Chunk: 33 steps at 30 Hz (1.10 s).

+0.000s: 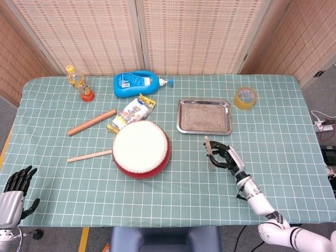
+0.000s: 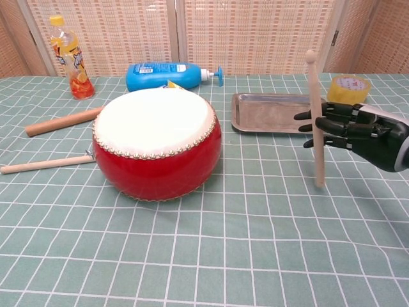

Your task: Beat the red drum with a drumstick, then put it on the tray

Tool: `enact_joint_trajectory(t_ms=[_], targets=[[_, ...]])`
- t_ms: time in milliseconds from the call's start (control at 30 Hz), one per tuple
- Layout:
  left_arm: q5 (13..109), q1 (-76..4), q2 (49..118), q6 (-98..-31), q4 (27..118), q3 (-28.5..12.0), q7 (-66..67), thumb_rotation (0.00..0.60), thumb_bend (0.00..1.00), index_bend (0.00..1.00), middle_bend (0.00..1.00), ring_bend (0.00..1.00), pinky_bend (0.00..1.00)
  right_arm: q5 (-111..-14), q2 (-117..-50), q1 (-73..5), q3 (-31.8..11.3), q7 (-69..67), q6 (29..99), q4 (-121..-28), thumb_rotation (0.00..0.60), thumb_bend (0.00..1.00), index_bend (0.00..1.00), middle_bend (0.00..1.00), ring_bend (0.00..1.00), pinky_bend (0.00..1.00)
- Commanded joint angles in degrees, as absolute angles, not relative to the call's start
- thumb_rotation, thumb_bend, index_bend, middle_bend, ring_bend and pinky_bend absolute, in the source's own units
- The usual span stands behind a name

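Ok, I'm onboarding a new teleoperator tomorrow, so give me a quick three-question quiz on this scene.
1. True or false: the right hand holds a drumstick roughly upright.
2. Which lies nearer the metal tray: A) tape roll B) orange drink bottle?
3. Fill in: a second wooden stick lies on the table beside the red ____.

Key: 1 true; 2 A; 3 drum.

Quick count: one red drum (image 1: 141, 148), one metal tray (image 1: 203, 116), two thin drumsticks (image 2: 315, 121) (image 1: 89, 155), one thicker wooden stick (image 1: 91, 122), one blue pump bottle (image 1: 137, 84), one drink bottle (image 1: 79, 83), one snack packet (image 1: 132, 112), one tape roll (image 1: 245, 97), two hands (image 1: 226, 157) (image 1: 13, 196).
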<state>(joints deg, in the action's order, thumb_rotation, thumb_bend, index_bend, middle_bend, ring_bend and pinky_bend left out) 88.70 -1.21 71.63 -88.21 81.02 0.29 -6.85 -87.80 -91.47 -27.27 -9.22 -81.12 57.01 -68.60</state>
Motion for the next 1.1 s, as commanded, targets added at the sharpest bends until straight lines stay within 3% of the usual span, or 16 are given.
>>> enact_joint_trajectory(t_ms=[33, 400, 967, 1100], targets=[[88.7, -1.2, 71.5, -88.1, 81.2, 0.4, -6.5, 0.600, 0.28, 0.08, 0.00, 0.00, 0.00, -94.6, -95.4, -29.1, -5.4, -94.9, 61.7, -56.9, 0.599, 0.56, 0.55, 0.29, 0.28, 0.38], [89.2, -1.5, 71.3, -87.5, 81.6, 0.8, -6.1, 0.600, 0.28, 0.08, 0.00, 0.00, 0.00, -95.6, -101.0, -31.5, -2.0, -105.8, 65.0, -44.5, 0.600, 0.58, 0.55, 0.32, 0.32, 0.39], [90.8, -1.8, 70.4, -87.8, 82.7, 1.4, -5.6, 0.600, 0.28, 0.08, 0.00, 0.00, 0.00, -93.3, -101.1, -28.7, 0.1, -110.0, 69.4, -40.5, 0.600, 0.58, 0.52, 0.32, 0.32, 0.39], [91.1, -1.9, 70.1, -87.8, 83.2, 1.5, -5.3, 0.600, 0.28, 0.08, 0.00, 0.00, 0.00, -92.9, -101.2, -28.5, 0.3, -109.9, 69.6, -40.3, 0.600, 0.49, 0.49, 0.32, 0.32, 0.39]])
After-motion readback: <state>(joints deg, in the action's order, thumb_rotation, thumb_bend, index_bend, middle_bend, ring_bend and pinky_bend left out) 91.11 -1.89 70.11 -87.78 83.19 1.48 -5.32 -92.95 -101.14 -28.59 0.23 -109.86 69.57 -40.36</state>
